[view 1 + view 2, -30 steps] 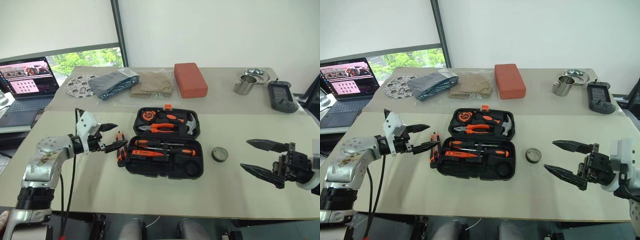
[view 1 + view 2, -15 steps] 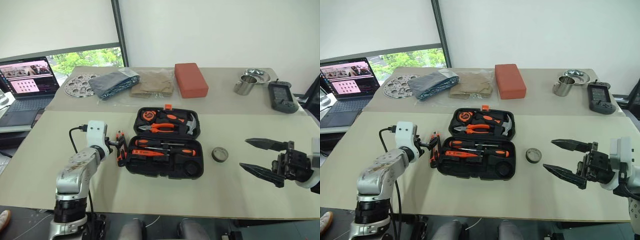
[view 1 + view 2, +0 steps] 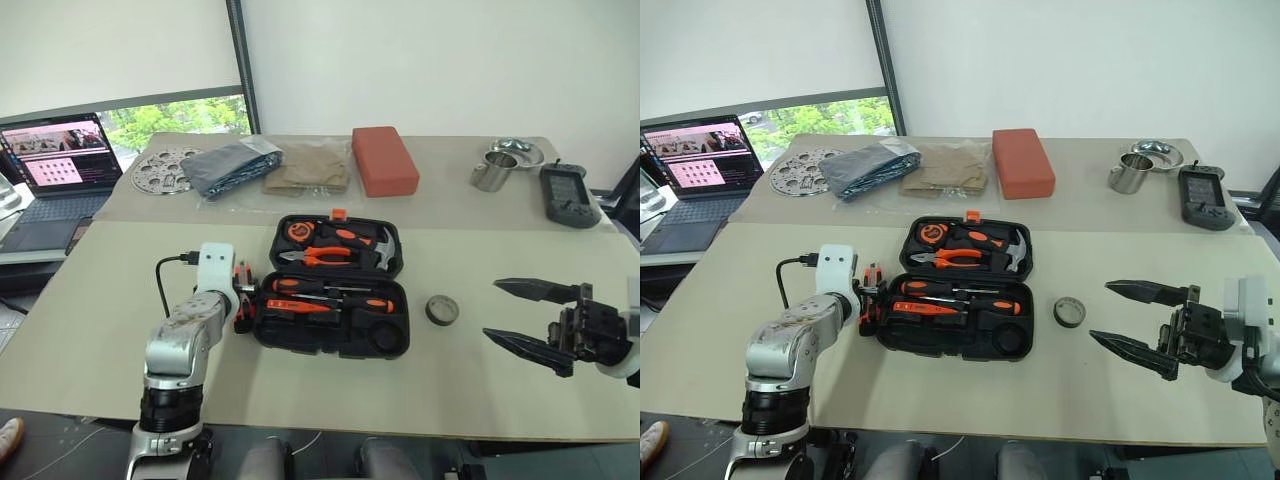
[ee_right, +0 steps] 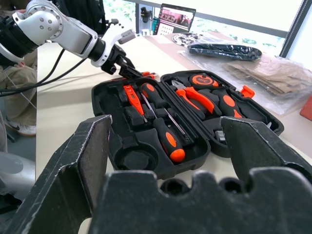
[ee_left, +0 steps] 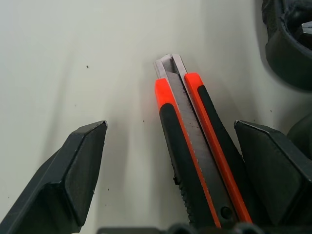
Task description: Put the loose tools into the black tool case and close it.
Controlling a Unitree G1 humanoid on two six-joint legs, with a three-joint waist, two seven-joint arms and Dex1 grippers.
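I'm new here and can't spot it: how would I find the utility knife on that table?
Start at the open black tool case in the middle of the near table. Just outside its left wall, on the bare tabletop, lies the utility knife, with the left end effector open astride it. Its flat orange-and-black body and exposed steel blade distinguish it from the screwdrivers inside.

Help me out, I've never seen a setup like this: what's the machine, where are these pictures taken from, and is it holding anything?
It is a two-armed robot. Two pictures come from its head, looking down at a table; two from cameras on its wrists. An open black tool case lies on the table, a small tape roll beside it. The left gripper, jaws open, straddles an orange-black utility knife lying by the case, not yet gripped. The right gripper hovers open and empty.
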